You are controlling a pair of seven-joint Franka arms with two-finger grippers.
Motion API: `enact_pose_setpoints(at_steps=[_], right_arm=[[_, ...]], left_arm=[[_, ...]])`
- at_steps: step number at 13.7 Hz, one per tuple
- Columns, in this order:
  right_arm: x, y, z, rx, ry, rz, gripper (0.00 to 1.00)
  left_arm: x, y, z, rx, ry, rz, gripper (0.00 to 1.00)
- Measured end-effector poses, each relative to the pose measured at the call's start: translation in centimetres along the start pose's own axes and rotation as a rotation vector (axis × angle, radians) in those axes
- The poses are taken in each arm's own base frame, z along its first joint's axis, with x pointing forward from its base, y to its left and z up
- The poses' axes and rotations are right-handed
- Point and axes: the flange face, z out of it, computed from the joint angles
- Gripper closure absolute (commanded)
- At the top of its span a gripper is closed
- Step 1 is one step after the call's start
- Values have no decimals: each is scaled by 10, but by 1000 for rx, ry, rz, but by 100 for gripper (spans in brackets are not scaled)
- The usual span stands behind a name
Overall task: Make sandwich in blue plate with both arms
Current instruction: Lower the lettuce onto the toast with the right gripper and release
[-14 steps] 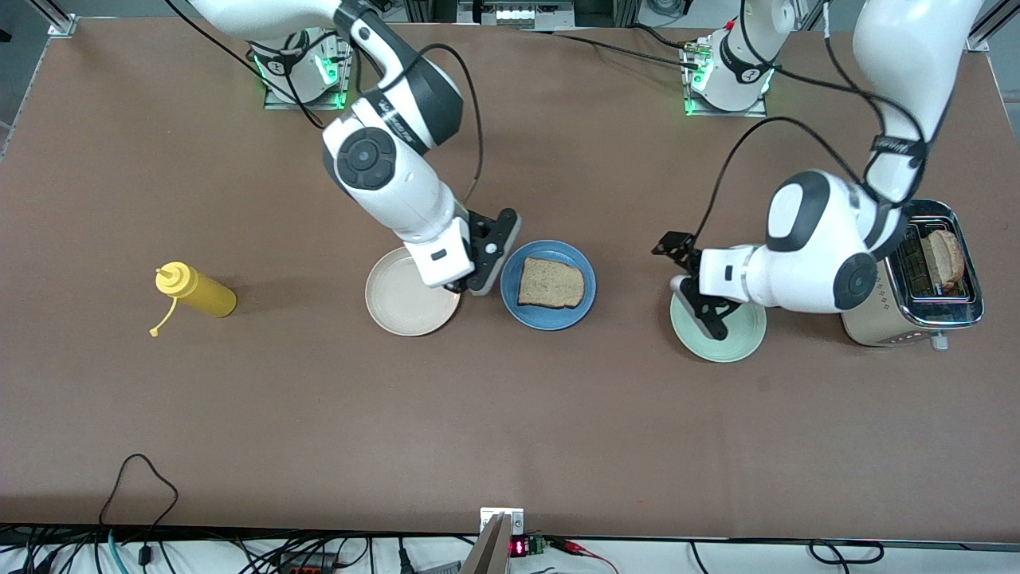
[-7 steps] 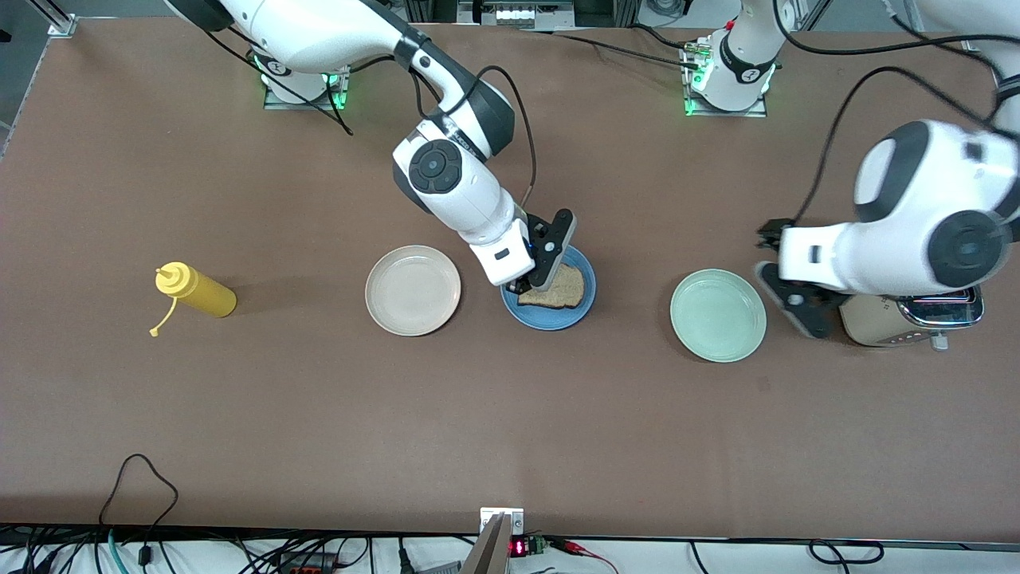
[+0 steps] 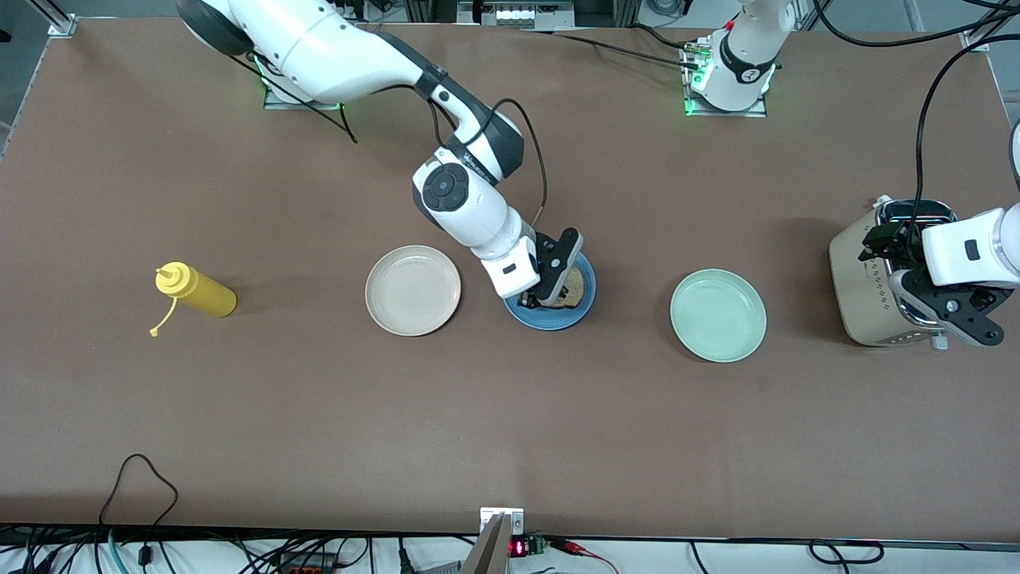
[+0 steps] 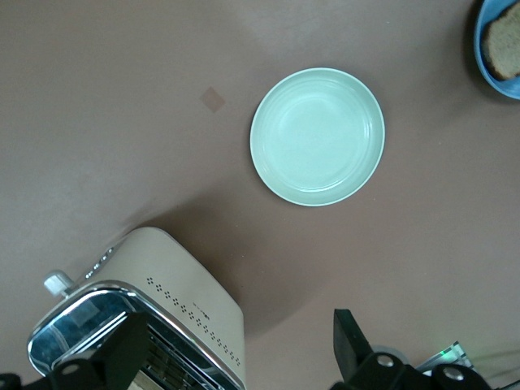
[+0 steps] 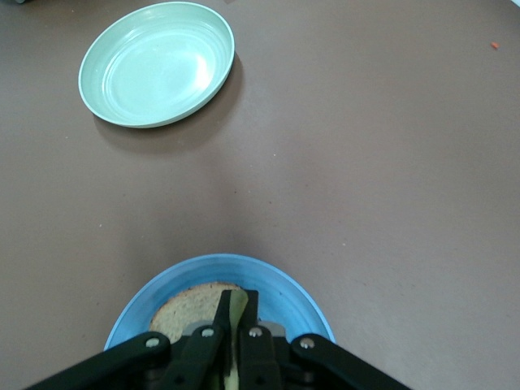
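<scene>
- On the worktop [image 3: 510, 414], the row nearest the front camera runs from the right arm's end: yellow squeeze bottle [image 3: 195, 292] lying on its side, cream plate [image 3: 413, 289], blue plate [image 3: 558, 312], mint-green plate [image 3: 718, 315], toaster [image 3: 865, 283].
- Cream plate and mint-green plate hold nothing visible.
- Blue plate sits between the cream and mint-green plates, just beside the cream one, apart from the mint one.
- One slice of bread [image 5: 183, 313] lies flat in the blue plate; brown crust shows at its edge.
- Right claw [image 3: 535, 300] is down over the blue plate, right above the bread.
- Its fingers [image 5: 223, 313] are pressed together on a thin pale-green piece [image 5: 236, 309], which looks like lettuce; only a sliver shows.
- Can't tell whether that piece touches the bread.
- Left claw [image 4: 236, 345] hangs over the toaster at the left arm's end, fingers [image 4: 351, 337] spread wide, holding nothing.
- One finger is over the toaster's chrome top, the other over bare worktop beside it.
- Toaster slot contents can't be made out.
- Both arm bases stand farthest from the front camera.
</scene>
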Motion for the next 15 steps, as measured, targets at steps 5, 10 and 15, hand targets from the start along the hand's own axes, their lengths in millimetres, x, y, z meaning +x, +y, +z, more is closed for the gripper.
enact_pose_setpoints(at_steps=[5, 10, 15], right_arm=[[-4, -15, 22, -17, 31, 27, 62], [2, -20, 22, -26, 55, 80, 0], [26, 4, -45, -40, -47, 178, 0]], left_arm=[[-5, -8, 3, -3, -3, -278, 0], [-6, -11, 3, 11, -8, -434, 0], [-6, -16, 1, 59, 0, -440, 0]])
